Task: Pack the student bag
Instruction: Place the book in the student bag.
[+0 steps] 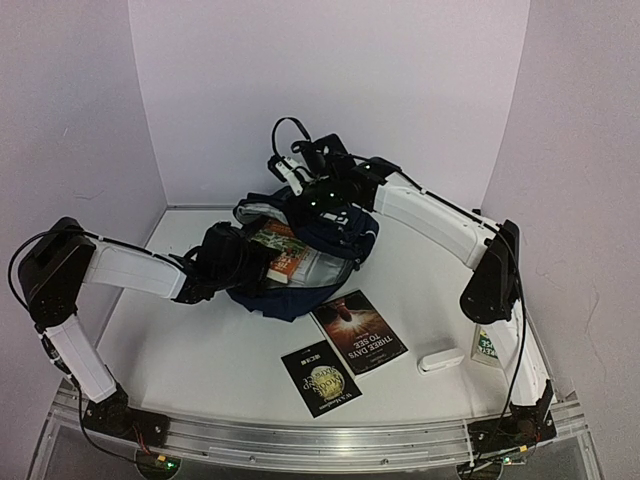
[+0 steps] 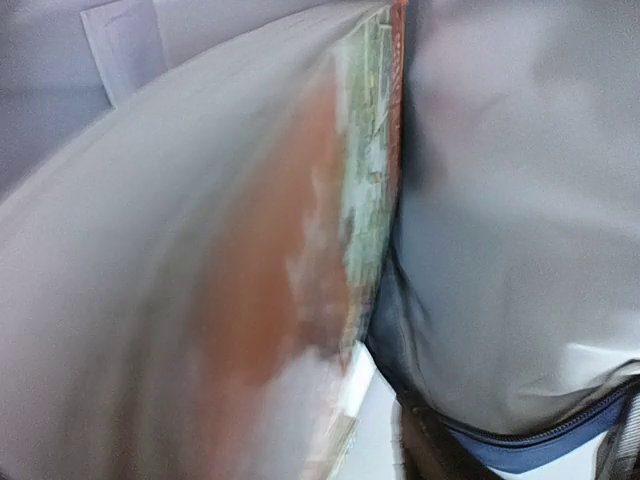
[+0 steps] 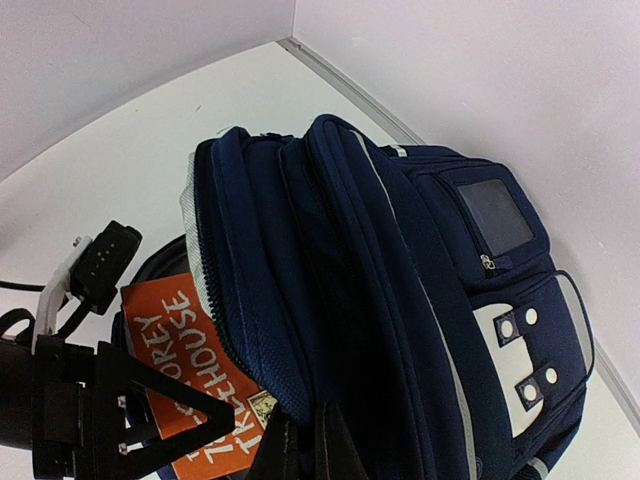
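- Just ahead of the left jaws, the orange book (image 1: 283,252) pokes half into the student bag (image 1: 345,232) on the bench (image 1: 200,345); whether they grip, I cannot tell
- Right jaws, clenched, pinch the bag's rim from above

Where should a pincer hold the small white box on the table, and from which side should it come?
Its middle, across the narrow width, coming down from above. The white box lies flat, long axis roughly left to right, both long sides free. The right arm stands nearer, but the right pincer is shut on the bag.
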Available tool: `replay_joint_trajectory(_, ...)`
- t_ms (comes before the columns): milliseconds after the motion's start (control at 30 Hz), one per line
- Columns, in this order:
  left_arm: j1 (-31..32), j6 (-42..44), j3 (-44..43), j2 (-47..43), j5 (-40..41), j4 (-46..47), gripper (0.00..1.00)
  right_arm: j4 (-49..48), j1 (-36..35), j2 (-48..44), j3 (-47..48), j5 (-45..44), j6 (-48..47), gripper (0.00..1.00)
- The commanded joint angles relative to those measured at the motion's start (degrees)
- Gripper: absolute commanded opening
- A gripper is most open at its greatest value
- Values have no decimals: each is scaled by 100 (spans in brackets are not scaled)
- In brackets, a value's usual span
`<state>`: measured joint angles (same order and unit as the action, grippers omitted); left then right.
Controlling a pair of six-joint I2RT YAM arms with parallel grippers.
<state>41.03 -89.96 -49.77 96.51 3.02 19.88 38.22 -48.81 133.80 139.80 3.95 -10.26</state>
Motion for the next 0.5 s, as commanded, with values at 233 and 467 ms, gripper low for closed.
replay_joint_trajectory(233,-215,327,-512,250,-120,255,4,-562,-50,-636,-33,125,66,0)
replay_joint_trajectory(467,-467,760,-1405,736,-435,-131,37,-561,-50,-675,-78,113,99,0)
